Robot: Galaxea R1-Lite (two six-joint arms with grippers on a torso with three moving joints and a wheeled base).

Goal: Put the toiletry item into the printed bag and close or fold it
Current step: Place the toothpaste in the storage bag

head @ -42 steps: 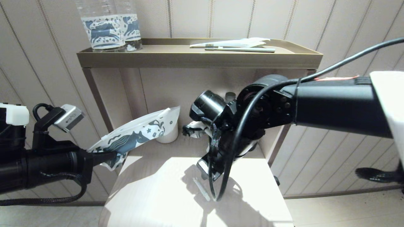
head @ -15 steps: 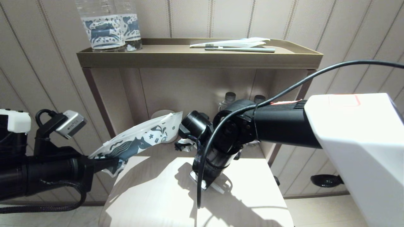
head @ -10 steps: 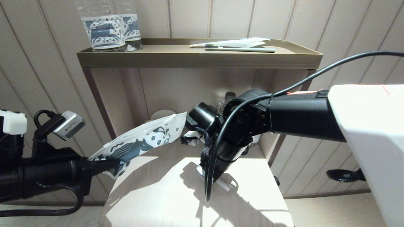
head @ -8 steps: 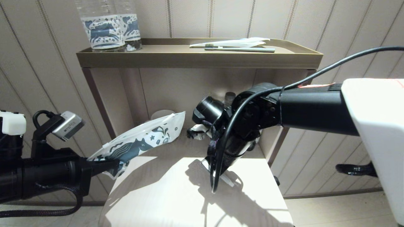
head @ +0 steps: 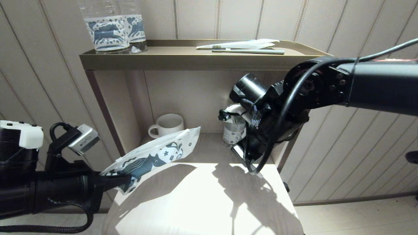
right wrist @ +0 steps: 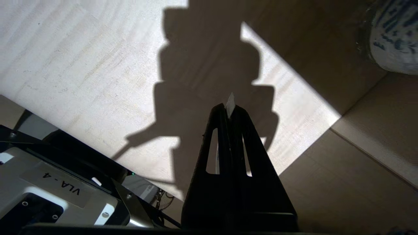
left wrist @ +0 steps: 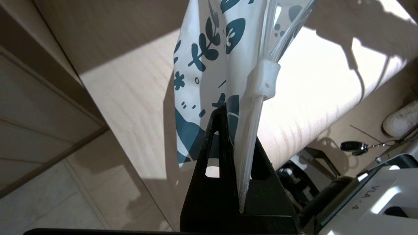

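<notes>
- The left gripper [head: 125, 179] sits low at the left edge of the pale table [head: 196, 202]; its fingers [left wrist: 217, 137] are pinched together on one end of the printed bag [head: 156, 156], beside the zip track and its white slider [left wrist: 266, 81].
- The printed bag hangs clear of the table, its long axis rising from the clamped end up and toward the right, so the free end points at the lower shelf where a white mug [head: 167, 124] stands; in the left wrist view the two sides of the mouth seem to part a little beyond the slider, though I cannot tell how wide.
- The right gripper [head: 251, 163] is raised at the right rear of the table, pointing downward, just in front of a small labelled bottle [head: 233, 128]; in the right wrist view its fingers [right wrist: 225, 130] are closed on a thin whitish item [right wrist: 230, 101] of which only a tip shows; what it is cannot be told.
- The bag lies to the left of the right gripper and lower; the held item would, as I judge it, have to travel left and be turned parallel to the bag's long axis to slide into the mouth.
- On the top shelf [head: 202, 60] a toothbrush [head: 248, 51] lies beside a white wrapper; two clear bottles [head: 112, 26] stand at the left end.
</notes>
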